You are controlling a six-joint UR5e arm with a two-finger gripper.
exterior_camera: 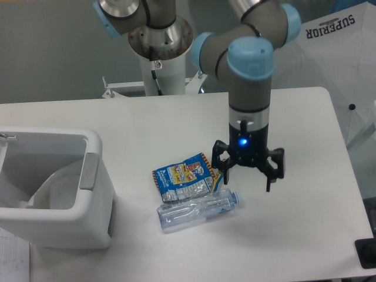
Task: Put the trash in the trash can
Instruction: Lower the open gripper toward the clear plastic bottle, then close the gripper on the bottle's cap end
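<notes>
Hand (246, 174) spread, apparently empty, beside one bottle (198, 209), one wrapper (185, 177); one bin (88, 202).

One fixed camera covers the scene — no second view, so nothing is shared. It sits high, in front of the counter (147, 123), and looks down at a slant toward the arm's base (160, 64) at the far edge. It stands at middling range — near enough to take in most of the white top, though the trash can (59, 226) at the left and the counter's right corner are cut by the frame edges.
</notes>
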